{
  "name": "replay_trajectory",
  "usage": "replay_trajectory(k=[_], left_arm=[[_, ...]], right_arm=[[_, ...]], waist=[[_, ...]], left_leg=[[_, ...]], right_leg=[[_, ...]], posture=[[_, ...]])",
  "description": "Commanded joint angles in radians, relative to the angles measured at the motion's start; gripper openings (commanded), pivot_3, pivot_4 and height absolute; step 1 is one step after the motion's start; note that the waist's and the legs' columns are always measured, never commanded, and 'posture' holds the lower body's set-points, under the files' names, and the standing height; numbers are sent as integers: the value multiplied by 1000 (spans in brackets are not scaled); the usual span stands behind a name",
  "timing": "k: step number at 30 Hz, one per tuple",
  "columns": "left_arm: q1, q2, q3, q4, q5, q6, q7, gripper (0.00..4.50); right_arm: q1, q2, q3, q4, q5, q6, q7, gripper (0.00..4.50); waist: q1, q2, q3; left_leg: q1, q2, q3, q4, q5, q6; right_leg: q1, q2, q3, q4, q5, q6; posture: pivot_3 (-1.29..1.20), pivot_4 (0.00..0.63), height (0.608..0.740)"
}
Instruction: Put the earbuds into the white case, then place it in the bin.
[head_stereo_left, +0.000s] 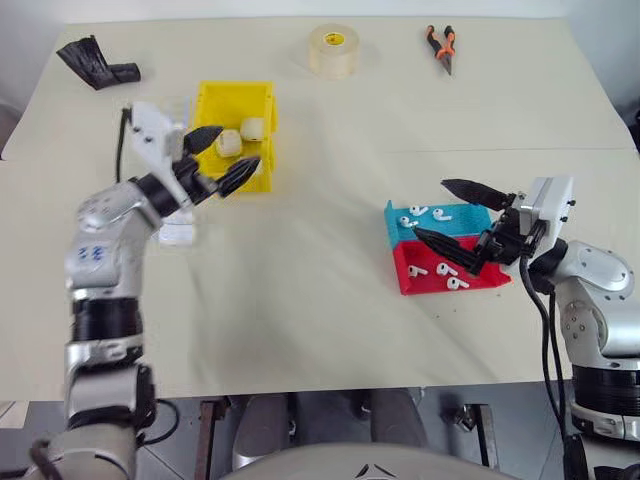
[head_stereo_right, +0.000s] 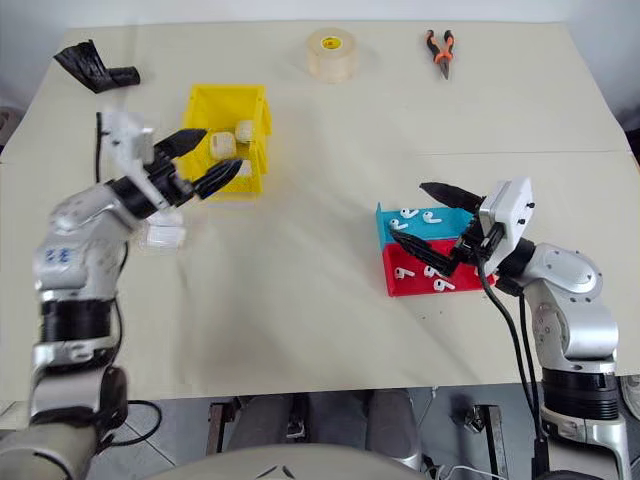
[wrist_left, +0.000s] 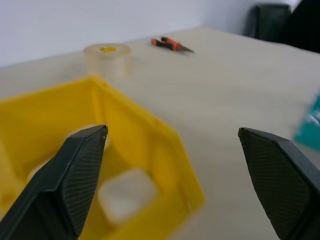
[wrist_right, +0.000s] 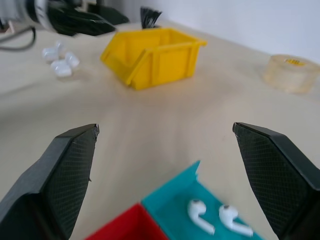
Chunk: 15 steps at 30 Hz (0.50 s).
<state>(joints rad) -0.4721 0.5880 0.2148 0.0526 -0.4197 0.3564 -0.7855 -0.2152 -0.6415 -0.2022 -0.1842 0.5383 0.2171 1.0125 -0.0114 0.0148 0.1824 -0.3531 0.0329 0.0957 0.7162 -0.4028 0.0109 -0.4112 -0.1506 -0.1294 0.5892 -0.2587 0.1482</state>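
The yellow bin (head_stereo_left: 236, 90) stands at the table's left middle with three white cases (head_stereo_left: 228, 143) lying in it. My left gripper (head_stereo_left: 222, 157) hovers at the bin's near edge, open and empty; in its wrist view one case (wrist_left: 125, 194) shows inside the bin (wrist_left: 165, 145), below the fingers. More white cases (head_stereo_left: 178, 232) lie on the table beside my left forearm. Earbuds (head_stereo_left: 420, 213) lie in a blue tray (head_stereo_left: 455, 222), and others (head_stereo_left: 440, 270) in a red tray (head_stereo_left: 415, 285). My right gripper (head_stereo_left: 432, 210) hangs open over these trays, holding nothing.
A tape roll (head_stereo_left: 333, 50) and orange-handled pliers (head_stereo_left: 442, 47) lie at the far edge. A black object (head_stereo_left: 95, 62) sits at the far left corner. Bare tabletop stretches between the bin and the trays.
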Motion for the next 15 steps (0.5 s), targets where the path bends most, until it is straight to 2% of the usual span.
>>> replay_trajectory(k=[1,5,14,15], left_arm=[[114,64,53,-103,-52,-73,-135,4444],[221,72,57,-182,-55,-114,-158,4444],[247,0,-32,-246,-28,-158,-115,4444],[245,-2,-48,-249,7,-190,-102,4444]], right_arm=[[0,-40,-19,-4,20,-2,43,4500],[-4,-65,-16,28,13,-11,85,4500],[5,-87,-5,70,-3,-29,159,4500],[9,-85,-9,74,-7,-39,159,4500]], waist=[[3,0,0],[21,0,0],[32,-1,0],[32,-1,0]], left_leg=[[0,0,0,0,0,0],[0,0,0,1,0,0],[0,0,0,2,0,0],[0,0,0,2,0,0]], right_leg=[[0,0,0,0,0,0],[1,0,0,0,0,0],[1,0,0,0,0,0],[1,0,0,0,0,0]], posture=[[0,150,740],[0,150,740],[0,150,740],[0,150,740]])
